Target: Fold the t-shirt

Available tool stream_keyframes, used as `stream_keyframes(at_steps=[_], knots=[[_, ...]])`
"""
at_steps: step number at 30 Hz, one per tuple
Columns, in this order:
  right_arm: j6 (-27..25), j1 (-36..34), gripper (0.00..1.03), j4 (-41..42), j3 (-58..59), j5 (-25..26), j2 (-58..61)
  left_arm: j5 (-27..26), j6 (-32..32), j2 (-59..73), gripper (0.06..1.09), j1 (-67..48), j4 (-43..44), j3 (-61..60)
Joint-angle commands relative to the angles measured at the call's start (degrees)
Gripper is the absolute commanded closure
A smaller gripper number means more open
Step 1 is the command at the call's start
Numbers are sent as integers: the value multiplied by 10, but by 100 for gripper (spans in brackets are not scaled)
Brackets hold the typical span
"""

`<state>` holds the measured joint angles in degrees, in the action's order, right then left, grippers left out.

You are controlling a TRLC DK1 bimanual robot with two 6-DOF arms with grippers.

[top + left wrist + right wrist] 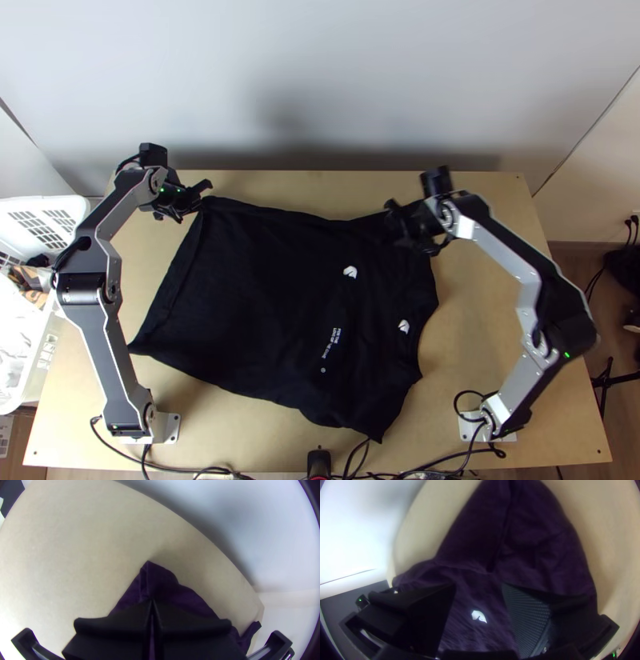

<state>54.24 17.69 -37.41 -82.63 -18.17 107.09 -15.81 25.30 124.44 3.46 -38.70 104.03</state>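
T-shirt [248,296], black: lay spread over the middle of the wooden table [472,344], mostly flat, with loose creases. One narrow tip pointed to the near edge; another corner lay toward the left arm's base. In the right wrist view, a layer of cloth near the right gripper lay turned over on itself, its edge showing as a dark line.

Two small white marks, one [350,272] nearer the middle and the other [403,326] nearer the curved right-hand edge, were visible on the cloth. White lettering [331,344] sat between them and the near edge.

Left gripper [200,202]: at the shirt's far left corner, fingers brought together on the cloth. The left wrist view had a folded point of fabric jutting out past the fingertips.

Right gripper [402,226]: over the far right part of the shirt. Fingers stood wide apart, nothing clamped between them; the ribbed face of one pad [528,620] was visible, with shirt below.

Surroundings: white slotted basket [42,364] with mixed items inside, beside the table on the left. Black cables [180,470] ran along the near edge, a small black device [318,462] among them.
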Motion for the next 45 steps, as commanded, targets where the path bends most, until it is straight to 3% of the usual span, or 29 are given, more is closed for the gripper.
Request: stream_keyframes(at_steps=[1, 6, 8, 10, 16, 19, 21, 22, 24, 27, 34, 45], knots=[[-3, 31, 38, -13, -15, -30, 68, 1, 0, -2, 105, 1, 0, 5], [-19, 27, 41, 55, -21, -29, 95, 1, -2, -3, 105, 6, -1, 4], [-24, 23, 59, 100, -20, -20, 97, 1, -3, -3, 105, 7, -1, 4], [-21, 21, 97, 151, -17, 11, 97, 1, -3, -5, 105, 8, -2, 4], [-19, 24, 100, 270, -25, 48, 98, 1, -5, -7, 105, 13, -4, 3], [-24, 28, 100, 440, 18, 103, 67, 1, -4, -6, 105, 13, -4, 3], [-33, 29, 100, 497, 28, 110, 61, 0, -3, -6, 105, 11, -3, 3], [-38, 27, 93, 502, 30, 110, 59, 0, -2, -6, 105, 9, -3, 3], [-42, 24, 61, 494, 40, 108, 49, 0, 0, -7, 105, 8, -3, 3], [-37, 16, 32, 392, 34, 104, 39, -1, 1, -7, 105, 8, -3, 2], [-38, 3, 31, 83, -20, 104, 45, -2, 1, -5, 105, 10, -3, 2], [-17, 19, 31, 28, -46, 99, 83, -3, 4, -8, 105, 5, -1, 6]])
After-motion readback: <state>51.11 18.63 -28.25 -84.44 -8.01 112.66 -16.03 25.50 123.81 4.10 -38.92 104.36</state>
